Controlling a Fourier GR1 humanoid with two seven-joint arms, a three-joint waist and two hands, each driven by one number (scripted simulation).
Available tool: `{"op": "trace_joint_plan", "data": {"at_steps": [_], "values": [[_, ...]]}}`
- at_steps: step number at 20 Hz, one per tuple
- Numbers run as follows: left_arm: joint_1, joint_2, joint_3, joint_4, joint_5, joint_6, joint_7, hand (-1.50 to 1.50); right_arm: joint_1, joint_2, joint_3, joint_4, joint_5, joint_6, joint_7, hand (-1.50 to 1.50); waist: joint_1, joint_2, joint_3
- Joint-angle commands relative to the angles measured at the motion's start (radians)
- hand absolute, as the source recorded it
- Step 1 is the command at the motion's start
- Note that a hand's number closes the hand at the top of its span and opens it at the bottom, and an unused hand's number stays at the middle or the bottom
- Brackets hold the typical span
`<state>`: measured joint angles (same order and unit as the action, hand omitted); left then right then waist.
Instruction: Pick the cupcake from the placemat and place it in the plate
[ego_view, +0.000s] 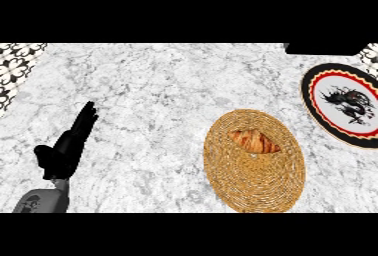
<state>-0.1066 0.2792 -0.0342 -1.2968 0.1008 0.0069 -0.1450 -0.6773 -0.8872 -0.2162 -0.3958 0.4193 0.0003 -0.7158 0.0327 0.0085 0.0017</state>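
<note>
A: What do we see of the left hand (65, 147)?

B: It shows low at the view's left, on its grey forearm (43, 201). We see its fingers (83, 121) straight and pressed together, pointing up and away, with the thumb (43, 152) sticking out to the side. They hold nothing and touch nothing that we can make out; only the marble counter (148, 100) lies around them.

A: And the right hand?

B: We find it nowhere in the view, so we say nothing of its fingers.

A: Where is the cupcake?

B: The brown, ridged item (255, 141) that we take for the cupcake looks more like a croissant to us. It lies well to the right of the fingertips, lower in the view than they are, on the upper half of the woven mat (255, 185). It is well apart from the hand.

A: And the plate?

B: The plate (319, 107) lies farther right again, beyond the mat and apart from it. It has a black and red rim and a dark figure in its middle; we cannot tell what the figure is. The view's right edge cuts it off.

A: Anything else hard to read?

B: The forearm is cut at the lower edge. A patterned strip (16, 67) at the far left and a dark block (321, 48) at the top right are partly shown; we cannot tell what they are.
</note>
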Motion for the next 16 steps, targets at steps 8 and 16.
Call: {"op": "trace_joint_plan", "data": {"at_steps": [8, 16], "values": [[0.003, -0.021, -0.001, -0.02, -0.016, -0.005, 0.025, 0.0, -0.155, 0.175, -0.061, 0.154, -0.032, -0.085, 0.148, -1.5, 0.002, 0.004, 0.001], [0.023, -0.035, -0.001, -0.07, -0.038, 0.018, 0.046, 0.0, -0.174, 0.182, -0.089, 0.242, -0.04, -0.079, 0.196, -1.5, 0.006, 0.006, 0.002]]}}
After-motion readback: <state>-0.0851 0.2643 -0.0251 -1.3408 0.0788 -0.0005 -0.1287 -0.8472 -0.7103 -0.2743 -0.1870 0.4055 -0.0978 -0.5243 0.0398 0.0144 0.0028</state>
